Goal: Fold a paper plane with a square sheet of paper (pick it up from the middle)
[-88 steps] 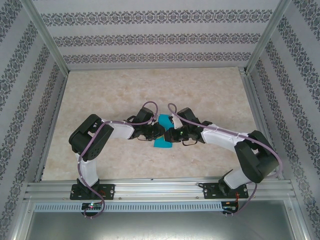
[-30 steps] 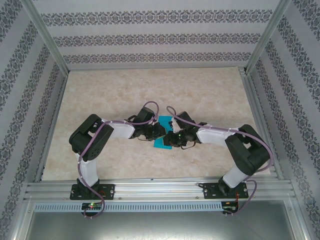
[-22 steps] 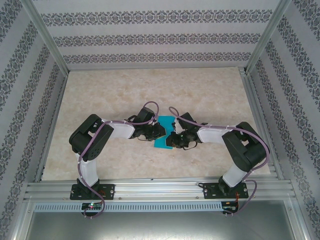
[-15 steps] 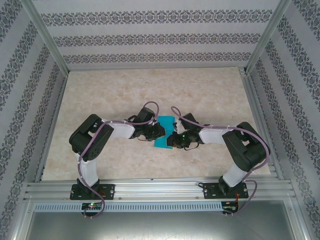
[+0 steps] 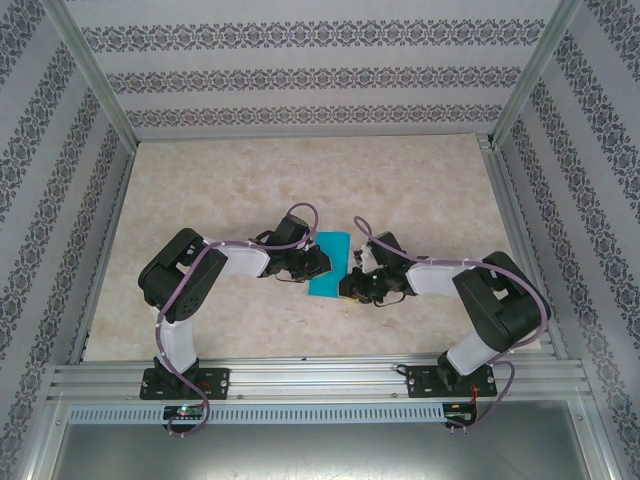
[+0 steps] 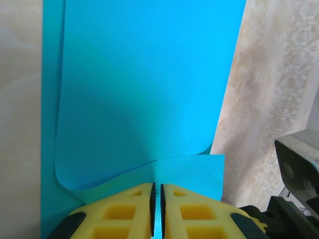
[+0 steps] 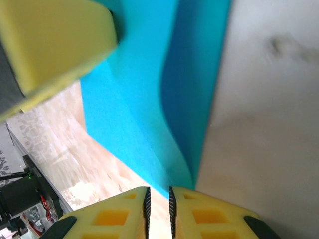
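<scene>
Paper (image 5: 330, 260) shows more of itself now than a moment ago, because the right pincer (image 5: 347, 288) has slid off the top of it. Before, that pincer sat over the right side of the blue sheet. Now it is at the sheet's near right corner, closer to the near edge of the table (image 5: 220, 190). The right arm's elbow has swung out a little too. The left arm has not moved. The left pincer (image 5: 314, 262) is in the same spot at the left side of the sheet. The paper has stayed where it was, about the middle of the table, a bit nearer the near edge than the far one.

Counting: one blue paper, two arms, two pincers, and two yellow fingers on each pincer.

From the left wrist, the left pincer's yellow fingers (image 6: 129, 211) are pressed together on the edge of the top flap, pinching it. That flap curls up off the table to reach them. The bottom layer lies flat and sticks out a little on both sides.

From the right wrist, the right pincer's fingers (image 7: 119, 216) are almost pressed together, with a thin slit between them. Bare table shows through the slit. The corner of the paper ends just past the fingertips; I cannot tell if it touches them. One finger of the left pincer sits at the paper in the top left of that view.
</scene>
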You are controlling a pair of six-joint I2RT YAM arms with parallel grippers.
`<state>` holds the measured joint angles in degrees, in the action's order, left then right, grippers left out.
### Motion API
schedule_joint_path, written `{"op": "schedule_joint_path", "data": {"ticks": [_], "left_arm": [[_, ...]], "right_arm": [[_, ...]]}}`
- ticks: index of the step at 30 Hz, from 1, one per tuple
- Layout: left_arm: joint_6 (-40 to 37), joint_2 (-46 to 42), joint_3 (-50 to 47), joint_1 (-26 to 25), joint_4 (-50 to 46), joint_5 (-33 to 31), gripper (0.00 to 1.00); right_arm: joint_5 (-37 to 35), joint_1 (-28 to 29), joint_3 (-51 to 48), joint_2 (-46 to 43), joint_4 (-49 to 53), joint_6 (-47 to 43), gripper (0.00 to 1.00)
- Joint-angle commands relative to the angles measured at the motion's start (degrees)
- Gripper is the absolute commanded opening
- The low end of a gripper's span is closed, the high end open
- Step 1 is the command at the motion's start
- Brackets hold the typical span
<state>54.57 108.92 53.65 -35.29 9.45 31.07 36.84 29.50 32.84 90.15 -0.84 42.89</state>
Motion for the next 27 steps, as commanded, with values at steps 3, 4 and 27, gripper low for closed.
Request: {"op": "schedule_joint_path", "data": {"ticks": [3,4,27], "left_arm": [[-2.0,2.1,-0.5,-0.5,-6.0,-2.8,0.16],[-2.0,2.2,-0.6,-0.5,-6.0,-2.8,0.16],[-1.9,1.3,-0.6,-0.6,-5.2,-1.9,0.17]], "right_arm": [[-3.1,0.4,-2.2,-4.3,9.9,0.8,0.21],[-3.2,0.5,-2.0,-5.4,10.2,1.1,0.20],[-7.0,4.4,14.3,5.4,9.5,4.2,0.03]]}}
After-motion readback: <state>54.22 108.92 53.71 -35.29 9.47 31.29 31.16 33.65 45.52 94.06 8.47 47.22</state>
